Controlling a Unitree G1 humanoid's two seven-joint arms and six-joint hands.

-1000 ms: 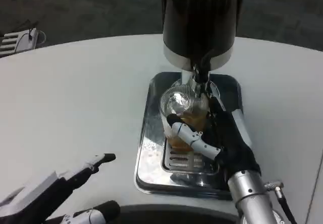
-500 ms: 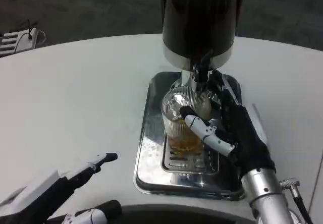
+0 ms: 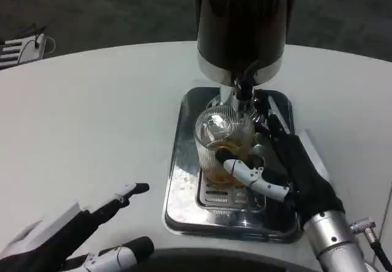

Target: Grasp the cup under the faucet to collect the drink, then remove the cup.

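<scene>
A ribbed clear cup (image 3: 222,138) with amber drink in its bottom stands on the grate of the silver drip tray (image 3: 181,189), right under the faucet (image 3: 243,92). My right hand (image 3: 293,169) is open around it from the right. The white thumb (image 3: 252,175) lies across the cup's lower front and the black fingers (image 3: 275,124) run along its far right side. My left hand (image 3: 79,242) hovers at the table's near left edge, fingers spread and holding nothing.
The dark drink dispenser (image 3: 244,21) with its silver base towers over the back of the tray. White table (image 3: 104,113) spreads out to the left. A cable fitting (image 3: 362,226) sticks out at my right wrist.
My right hand shifted right around the cup; its thumb rose up the cup's front, then came down again to the lower front. The left hand crept slightly right. The cup stays under the faucet.
</scene>
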